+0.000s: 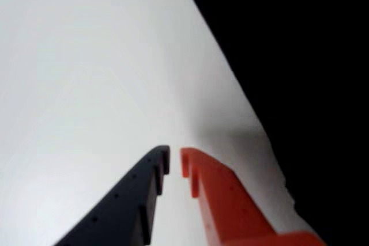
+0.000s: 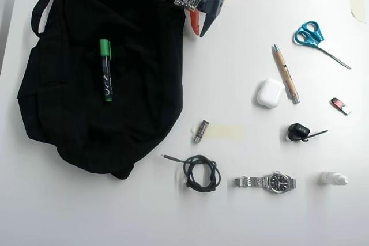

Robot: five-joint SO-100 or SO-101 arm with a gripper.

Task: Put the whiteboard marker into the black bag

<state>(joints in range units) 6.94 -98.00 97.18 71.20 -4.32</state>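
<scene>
The whiteboard marker (image 2: 105,70), black with a green cap, lies on top of the black bag (image 2: 138,96) at the left of the overhead view, cap toward the top edge. My gripper (image 2: 199,33) sits at the top centre, just right of the bag's edge and well away from the marker. In the wrist view the gripper (image 1: 174,162) shows a black finger (image 1: 132,200) and an orange finger (image 1: 225,200) nearly touching, with nothing between them, above the bare white table. The bag (image 1: 300,56) fills the right of that view.
On the white table right of the bag lie scissors (image 2: 314,36), a wooden pen (image 2: 286,73), a white earbud case (image 2: 270,93), a small grey cylinder (image 2: 200,131), a coiled cable (image 2: 200,173), a watch (image 2: 271,182) and a few small items.
</scene>
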